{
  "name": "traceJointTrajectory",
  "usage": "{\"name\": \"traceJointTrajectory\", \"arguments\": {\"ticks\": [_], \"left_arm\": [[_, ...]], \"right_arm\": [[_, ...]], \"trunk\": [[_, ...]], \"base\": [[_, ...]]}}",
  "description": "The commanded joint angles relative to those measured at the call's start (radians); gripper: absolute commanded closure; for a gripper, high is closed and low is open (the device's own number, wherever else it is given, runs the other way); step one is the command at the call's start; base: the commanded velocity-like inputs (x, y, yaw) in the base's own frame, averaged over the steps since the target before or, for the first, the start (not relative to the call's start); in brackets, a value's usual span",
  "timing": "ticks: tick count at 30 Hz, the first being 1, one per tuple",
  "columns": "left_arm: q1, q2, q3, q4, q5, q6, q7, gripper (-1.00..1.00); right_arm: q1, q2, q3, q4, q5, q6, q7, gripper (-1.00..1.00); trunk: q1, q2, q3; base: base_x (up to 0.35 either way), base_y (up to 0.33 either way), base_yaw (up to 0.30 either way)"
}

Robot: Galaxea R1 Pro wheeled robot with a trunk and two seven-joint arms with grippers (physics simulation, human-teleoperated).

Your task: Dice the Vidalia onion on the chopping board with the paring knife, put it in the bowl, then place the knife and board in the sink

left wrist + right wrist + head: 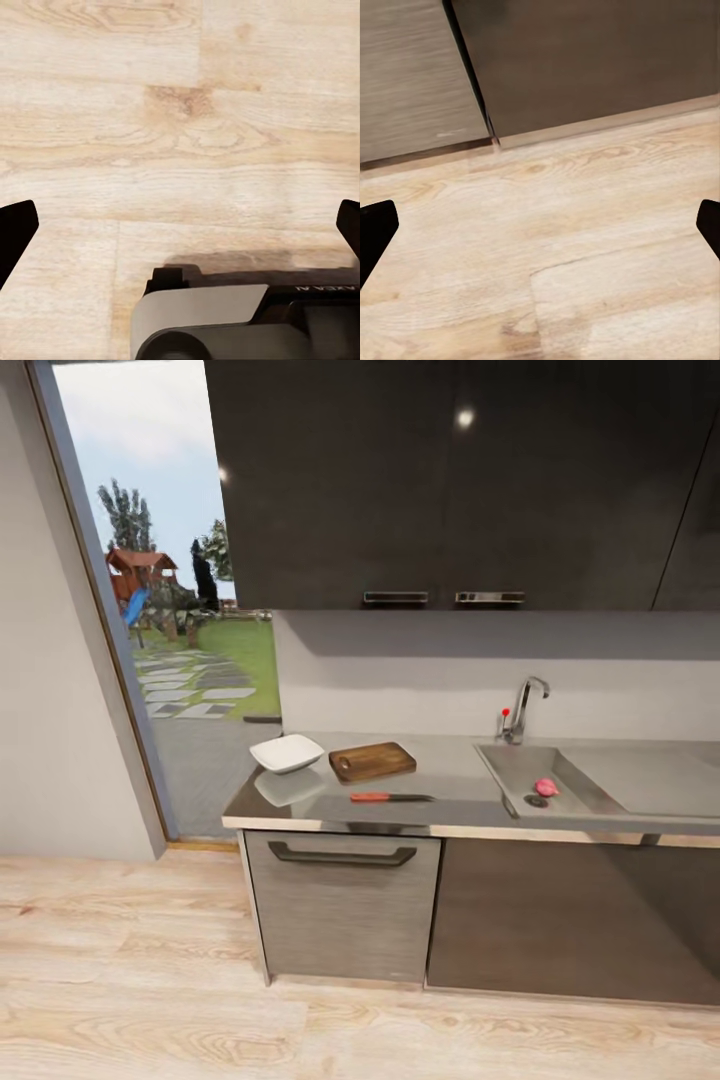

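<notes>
Both grippers, left and right, hang spread wide and empty over the wooden floor. Beyond a handled drawer, the countertop carries the paring knife, then the chopping board beside the bowl. The Vidalia onion lies in the sink (near its drain), with the tap behind.

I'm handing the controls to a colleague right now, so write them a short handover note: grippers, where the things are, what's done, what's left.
Left gripper and right gripper: both open, empty, pointing at the wooden floor.
Vidalia onion lies whole in the sink, near the drain.
Chopping board, paring knife in front of it and bowl to its left sit on the countertop.
Done: nothing yet.
Left: fetch onion, dice, fill bowl, put knife and board in sink.
</notes>
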Motion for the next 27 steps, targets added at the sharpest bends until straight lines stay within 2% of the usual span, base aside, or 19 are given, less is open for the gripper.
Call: {"name": "traceJointTrajectory", "arguments": {"ticks": [1,27], "left_arm": [[0.000,0.000,0.000,0.001,0.001,-0.003,0.000,-1.00],[0.000,0.000,0.000,0.002,0.001,-0.003,0.000,-1.00]], "right_arm": [[0.000,0.001,-0.001,-0.001,-0.009,-0.002,0.002,-1.00],[0.000,0.001,-0.001,-0.001,-0.009,-0.002,0.002,-1.00]], "trunk": [[-0.004,0.007,0.002],[-0.104,0.189,0.084]], "base": [[0.000,0.000,0.000],[0.000,0.000,0.000]]}}
